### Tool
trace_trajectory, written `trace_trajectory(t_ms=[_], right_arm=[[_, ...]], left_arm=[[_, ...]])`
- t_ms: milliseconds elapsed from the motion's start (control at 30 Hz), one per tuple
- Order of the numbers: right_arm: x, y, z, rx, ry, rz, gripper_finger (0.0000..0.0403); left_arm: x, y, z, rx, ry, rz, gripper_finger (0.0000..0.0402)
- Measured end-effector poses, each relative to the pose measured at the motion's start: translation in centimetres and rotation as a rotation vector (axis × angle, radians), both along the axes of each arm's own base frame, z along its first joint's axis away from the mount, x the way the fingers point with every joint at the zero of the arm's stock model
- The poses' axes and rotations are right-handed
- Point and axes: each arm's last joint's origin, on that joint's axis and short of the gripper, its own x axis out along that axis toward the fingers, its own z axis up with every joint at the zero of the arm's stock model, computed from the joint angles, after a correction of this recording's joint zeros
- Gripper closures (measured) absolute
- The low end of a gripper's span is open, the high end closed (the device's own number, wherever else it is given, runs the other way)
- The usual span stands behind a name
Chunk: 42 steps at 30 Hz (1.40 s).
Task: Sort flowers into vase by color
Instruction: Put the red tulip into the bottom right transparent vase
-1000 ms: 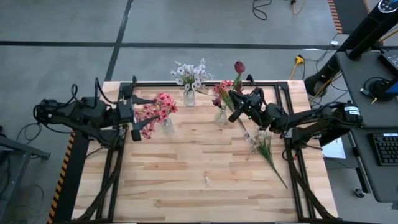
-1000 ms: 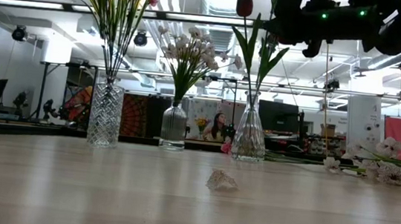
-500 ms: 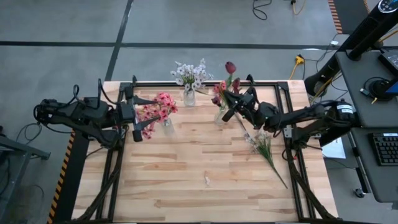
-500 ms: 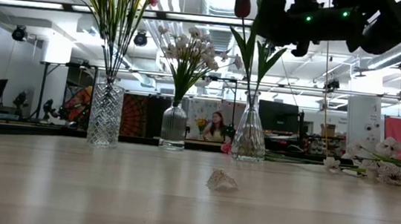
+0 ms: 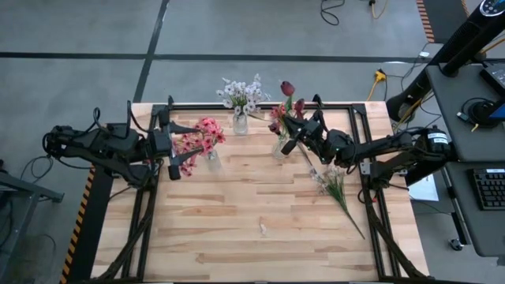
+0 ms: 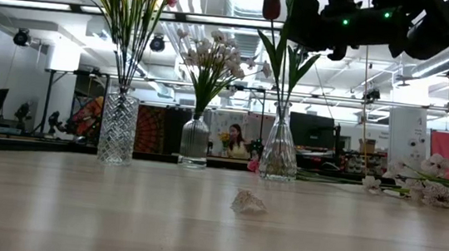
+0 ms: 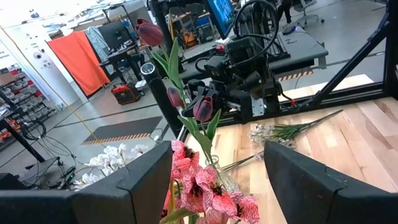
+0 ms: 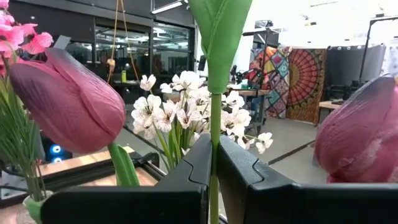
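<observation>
Holding a tulip stem (image 8: pixel 214 137) in closed right gripper (image 5: pixel 293 136) above the right vase (image 5: pixel 280 147) | light, bendy, slippery (pinch mid-stalk) | left gripper (image 5: pixel 175 148) open around pink flowers (image 5: pixel 197 140); white stems (image 5: pixel 335 185) on table

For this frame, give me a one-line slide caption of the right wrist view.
Right gripper shut on a green tulip stem, dark red tulip blooms alongside, white blossoms behind.

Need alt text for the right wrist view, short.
The right gripper, jaws shut on a green stem, holds it upright between two dark red tulips. White flowers stand behind, with the room beyond.
</observation>
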Motion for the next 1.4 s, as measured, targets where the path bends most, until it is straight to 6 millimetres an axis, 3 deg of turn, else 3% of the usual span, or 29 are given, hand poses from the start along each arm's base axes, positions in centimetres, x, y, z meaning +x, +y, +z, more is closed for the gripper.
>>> trace_trajectory(t_ms=[733,1400], right_arm=[[0.13,-0.02,-0.62,0.04,0.041,0.007,0.0385],[0.13,0.19,-0.74,0.063,0.043,0.017,0.0272]], left_arm=[[0.04,-0.01,-0.02,0.001,0.002,0.0,0.0165],[0.05,-0.01,-0.12,-0.001,0.01,0.0,0.0165]])
